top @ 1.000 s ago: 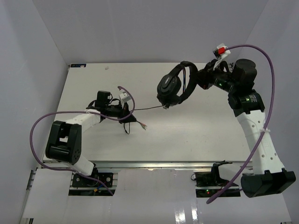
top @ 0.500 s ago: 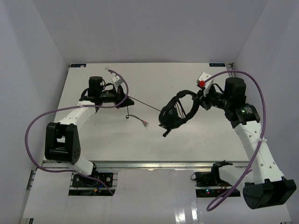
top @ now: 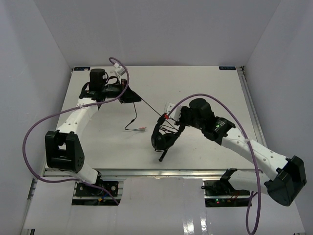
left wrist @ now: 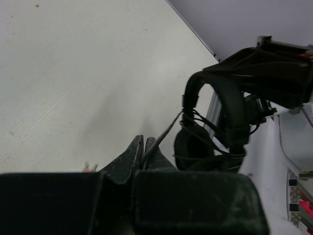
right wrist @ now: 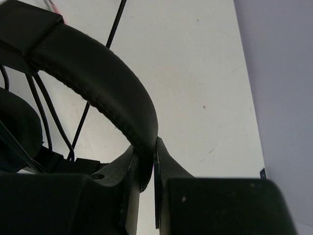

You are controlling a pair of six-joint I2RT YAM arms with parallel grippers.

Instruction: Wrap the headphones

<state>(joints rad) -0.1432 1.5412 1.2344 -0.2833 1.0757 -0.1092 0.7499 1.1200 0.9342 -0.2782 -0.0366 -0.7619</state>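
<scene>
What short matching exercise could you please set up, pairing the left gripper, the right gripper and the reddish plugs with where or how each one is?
Things:
1. left gripper
2. right gripper
3. reddish plugs

States:
A. lying on the table
B. jaws shut on the thin cable
C. jaws shut on the headband

Pairs: 1-B, 2-C, 3-A
</scene>
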